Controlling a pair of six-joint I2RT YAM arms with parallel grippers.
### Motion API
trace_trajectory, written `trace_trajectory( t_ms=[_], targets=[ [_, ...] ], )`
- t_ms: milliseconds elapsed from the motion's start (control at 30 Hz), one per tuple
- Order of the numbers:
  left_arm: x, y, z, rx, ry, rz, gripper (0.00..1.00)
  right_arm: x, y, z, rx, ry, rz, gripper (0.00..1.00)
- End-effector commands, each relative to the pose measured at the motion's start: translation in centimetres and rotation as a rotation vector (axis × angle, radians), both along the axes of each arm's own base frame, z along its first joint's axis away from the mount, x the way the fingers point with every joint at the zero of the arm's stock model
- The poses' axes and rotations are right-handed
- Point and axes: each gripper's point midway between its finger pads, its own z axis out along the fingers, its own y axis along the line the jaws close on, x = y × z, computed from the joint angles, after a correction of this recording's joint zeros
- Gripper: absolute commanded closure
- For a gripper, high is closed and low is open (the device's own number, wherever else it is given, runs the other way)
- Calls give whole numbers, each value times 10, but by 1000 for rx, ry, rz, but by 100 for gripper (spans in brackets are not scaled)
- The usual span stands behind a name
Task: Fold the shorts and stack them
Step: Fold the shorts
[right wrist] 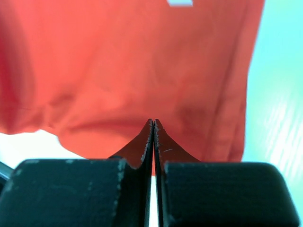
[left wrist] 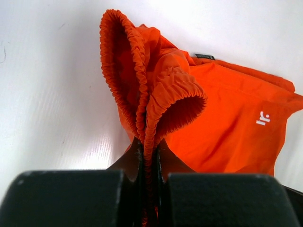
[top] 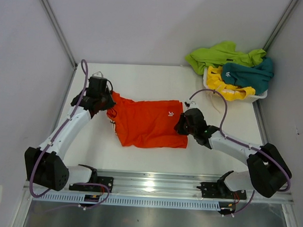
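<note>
Orange shorts (top: pixel 148 123) lie spread in the middle of the table (top: pixel 142 81). At their 9 o'clock end we see the left gripper (left wrist: pixel 149 146) pinching the stretchy waistband. At 3 o'clock the right gripper (right wrist: pixel 152 124) is squeezed tight; we cannot tell if it holds cloth. At 1 o'clock, more shorts (top: pixel 245 74) pile in a white basket (top: pixel 259 96).

Left tool (left wrist: pixel 149 156) pinching elastic waistband of orange shorts (left wrist: pixel 218 123), white logo (left wrist: pixel 263 118), white table (left wrist: pixel 52 94)

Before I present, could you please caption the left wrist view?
Left gripper pinching the gathered waistband of the orange shorts.
</note>
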Motion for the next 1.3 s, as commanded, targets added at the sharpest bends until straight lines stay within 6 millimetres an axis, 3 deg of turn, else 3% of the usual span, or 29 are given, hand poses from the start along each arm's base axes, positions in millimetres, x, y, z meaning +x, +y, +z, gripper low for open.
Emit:
trace_trajectory(
  t_ms=[0, 300, 367, 500, 567, 767, 833, 967, 1000, 1067, 1267],
  targets=[
    [9, -8, 34, 64, -73, -5, 100, -11, -9, -24, -40, 71, 9, 100],
    [8, -34, 37, 168, -51, -38, 100, -24, -17, -71, -79, 175, -7, 100],
    [8, -36, 39, 206, -53, -35, 100, -28, -14, -76, -69, 188, -1, 100],
    [6, -58, 30, 275, -26, -76, 100, -35, -11, -85, -66, 201, 5, 100],
    [7, -67, 34, 295, -32, -83, 100, -39, -6, -85, -65, 202, 20, 100],
    [-4, -120, 28, 357, -29, -171, 100, -41, 2, -81, -58, 198, 38, 100],
    [-5, -129, 36, 385, -51, -167, 100, -41, 0, -79, -63, 199, 36, 100],
    [-12, -154, 22, 458, -33, -201, 100, -37, -5, -63, -44, 183, 29, 100],
    [-11, -160, 25, 455, -43, -197, 100, -33, -4, -50, -16, 157, 30, 100],
    [-17, -166, 16, 506, -33, -209, 100, -37, -13, -47, -30, 170, 23, 100],
    [-27, -189, 19, 575, -54, -219, 100, -31, -35, -36, -27, 160, -44, 100]
  ],
)
